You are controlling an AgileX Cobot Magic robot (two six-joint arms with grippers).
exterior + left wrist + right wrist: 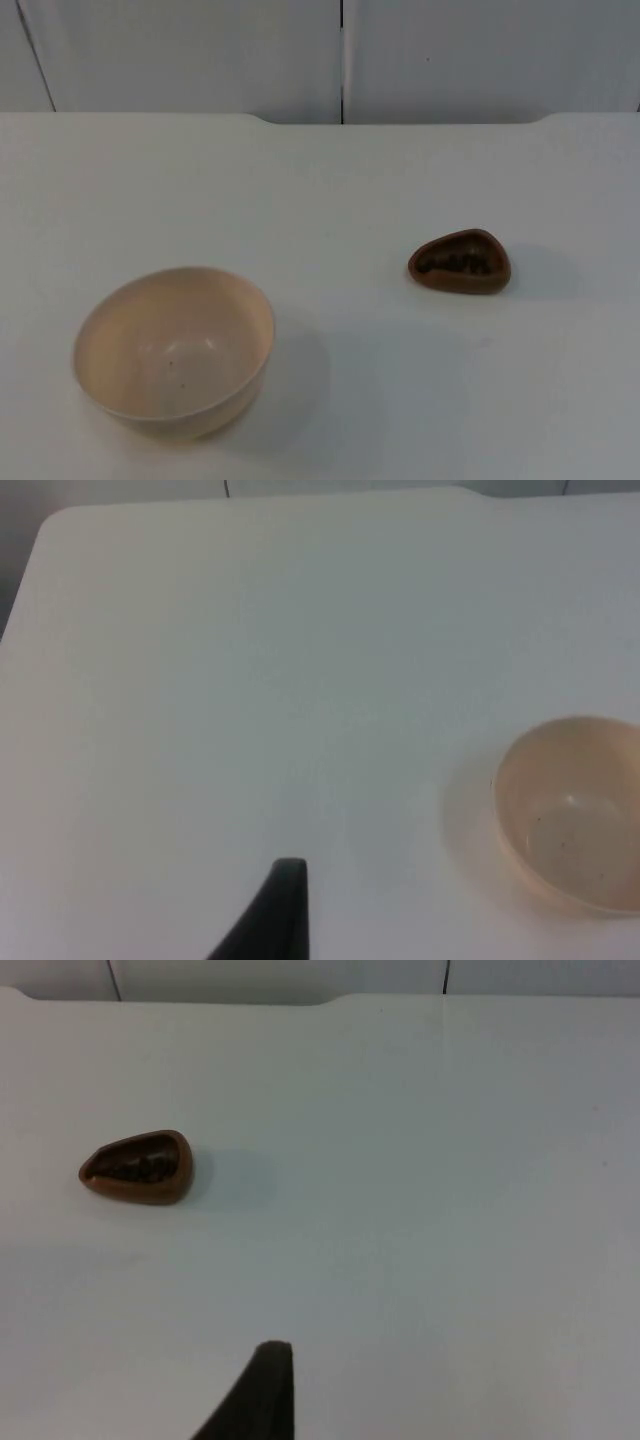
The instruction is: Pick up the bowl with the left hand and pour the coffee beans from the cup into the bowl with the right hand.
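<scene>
A cream bowl [173, 350] sits upright on the near left of the white table [330, 190], while a small brown teardrop-shaped cup [460, 262] holding dark coffee beans [454, 264] rests well apart to its right. The left gripper [285, 905] hangs above bare table left of the bowl; the right gripper [265, 1385] hangs nearer than the cup. Whether either pincer is apart cannot be told.

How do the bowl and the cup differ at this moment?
The bowl is pale cream and round; the cup is dark brown with a teardrop-shaped rim. The bowl is clearly the larger of the two. The bowl is empty, while the cup holds dark coffee beans. Both stand upright and apart on the white table, neither held by a gripper.
</scene>
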